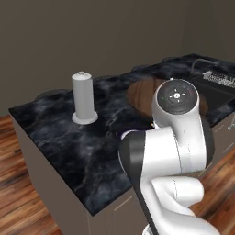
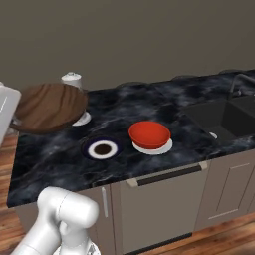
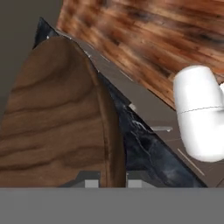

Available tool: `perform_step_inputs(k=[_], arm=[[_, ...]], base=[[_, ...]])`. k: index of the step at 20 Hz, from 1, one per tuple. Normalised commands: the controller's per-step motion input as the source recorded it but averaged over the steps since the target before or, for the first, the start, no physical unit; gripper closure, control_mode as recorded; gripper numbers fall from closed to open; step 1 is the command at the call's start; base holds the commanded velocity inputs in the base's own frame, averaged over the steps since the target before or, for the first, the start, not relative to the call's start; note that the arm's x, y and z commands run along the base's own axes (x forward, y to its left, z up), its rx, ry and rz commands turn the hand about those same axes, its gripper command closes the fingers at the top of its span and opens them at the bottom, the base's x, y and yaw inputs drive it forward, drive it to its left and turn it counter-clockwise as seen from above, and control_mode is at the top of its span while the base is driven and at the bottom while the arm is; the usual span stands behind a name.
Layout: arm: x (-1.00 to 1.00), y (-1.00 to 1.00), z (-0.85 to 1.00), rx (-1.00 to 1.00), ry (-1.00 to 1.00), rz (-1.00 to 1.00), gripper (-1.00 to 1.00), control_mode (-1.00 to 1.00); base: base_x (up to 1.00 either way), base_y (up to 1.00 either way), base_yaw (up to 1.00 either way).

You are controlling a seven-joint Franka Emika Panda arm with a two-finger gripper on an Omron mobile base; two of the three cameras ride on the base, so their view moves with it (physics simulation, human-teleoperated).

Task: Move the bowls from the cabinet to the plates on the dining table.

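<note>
Red bowl [image 2: 149,134] sits upright on a white plate [image 2: 164,147] near the table's [image 2: 50,159] front edge. Wooden bowl [image 2: 49,107] hangs tilted above the left end, off the marble. Second plate [image 2: 102,148] lies left of the red bowl.

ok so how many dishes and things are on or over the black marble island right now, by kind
bowls: 2 (glossy red bowl on a plate, wood-grain brown bowl held up in the claw)
plates: 2 (white plate under the red bowl, dark-rimmed white plate with a brown centre)
tall white cylinder on a round base: 1
total: 5
</note>
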Motion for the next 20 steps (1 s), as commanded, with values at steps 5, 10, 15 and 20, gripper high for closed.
perform_step_inputs(k=[5, 10, 15, 20], arm=[[0.26, 0.32, -0.48, 0.14, 0.03, -0.24, 1.00, -1.00], [0.47, 0.26, -0.55, 0.14, 0.00, -0.22, 1.00, -1.00], [0.58, 0.29, -0.41, 0.12, 0.00, -0.18, 1.00, -1.00], [0.51, 0.43, -0.25, 0.08, 0.00, -0.12, 1.00, -1.00]], base=[[0.00, 0.00, 0.00], [0.00, 0.00, 0.00], [0.00, 0.00, 0.00], [0.00, 0.00, 0.00]])
